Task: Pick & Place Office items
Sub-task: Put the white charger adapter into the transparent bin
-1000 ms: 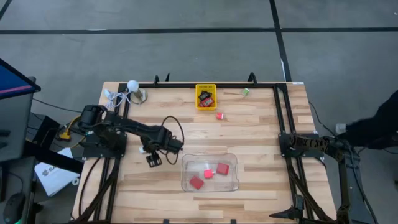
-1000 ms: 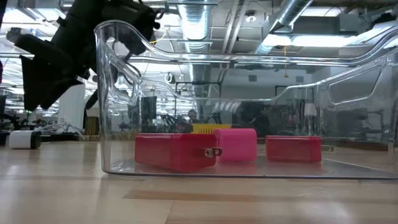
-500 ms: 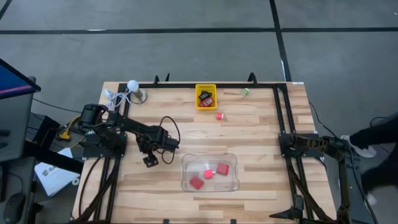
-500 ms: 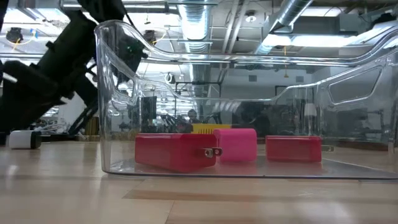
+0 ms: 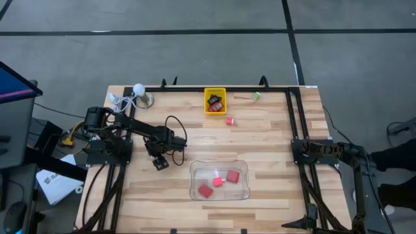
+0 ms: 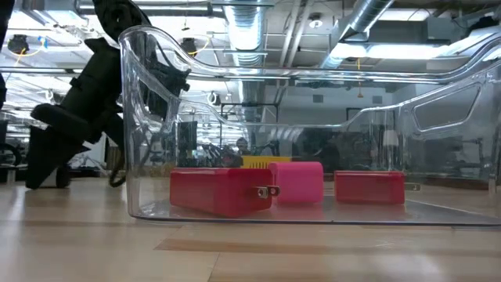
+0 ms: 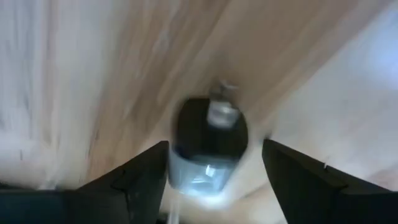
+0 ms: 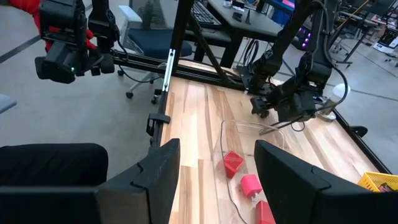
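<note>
A small office item with a black top and a pale body (image 7: 208, 140) lies on the wooden table left of the clear tray (image 5: 220, 180). My left gripper (image 7: 214, 180) points steeply down over it, open, one finger on each side; no touch shows. In the high view my left gripper (image 5: 159, 161) covers the item, and in the low view it (image 6: 47, 160) stands low over the table. The tray holds three red and pink blocks (image 6: 223, 189). My right gripper (image 8: 217, 149) waits open, high at the table's right side.
A yellow basket (image 5: 215, 101) with several small pieces stands at the far edge. A red block (image 5: 229, 121) lies just in front of it and a green piece (image 5: 257, 96) to its right. A white ball with a cord (image 5: 138, 89) sits at the far left corner.
My left gripper has sunk at the left of the tray down to the table. It has tipped more steeply downward and now straddles the small black and pale item. The tray and its blocks have not moved.
</note>
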